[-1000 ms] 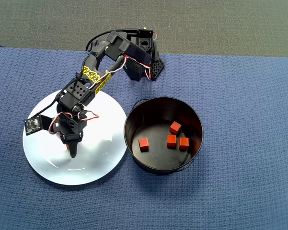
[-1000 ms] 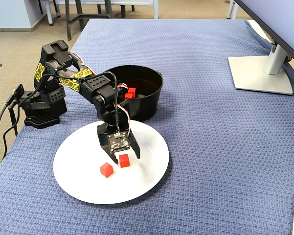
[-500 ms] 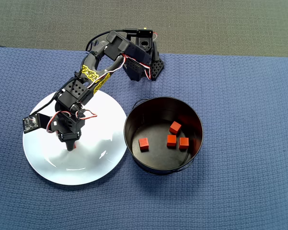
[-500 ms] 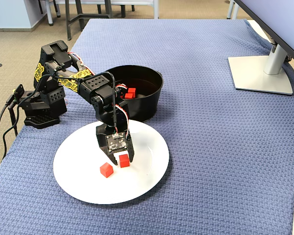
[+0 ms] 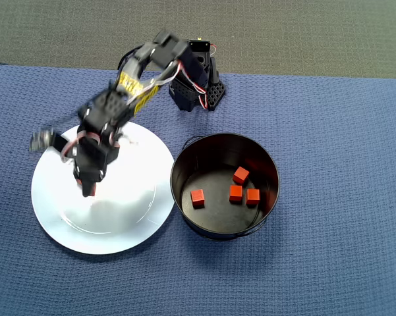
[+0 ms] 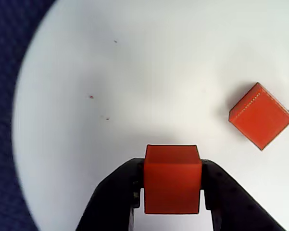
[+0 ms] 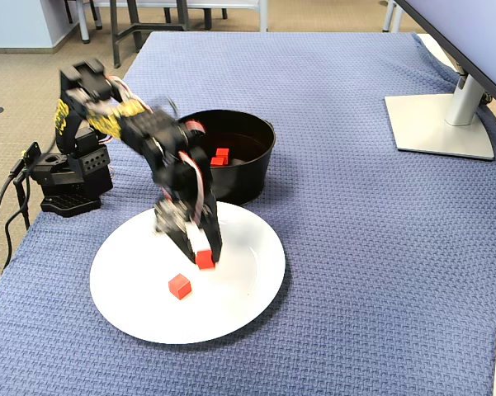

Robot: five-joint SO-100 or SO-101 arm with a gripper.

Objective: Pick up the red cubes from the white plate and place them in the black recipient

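Two cubes are left at the plate [image 7: 256, 289], one lying loose [image 7: 179, 285] on it and one [image 6: 172, 178] clamped in the gripper [image 6: 172, 183] just above it, while four cubes [image 5: 235, 193] already lie in the pot [image 5: 270, 164] right of the plate.

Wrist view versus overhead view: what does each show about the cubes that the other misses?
Only the wrist view shows the grasp: the hand is shut on a red cube, a finger pressing each side, with a second loose cube lying apart on the white plate. Only the overhead view shows the black pot with four cubes inside, and the blurred arm hides both plate cubes there. Both show the white plate and the blue cloth beneath it.
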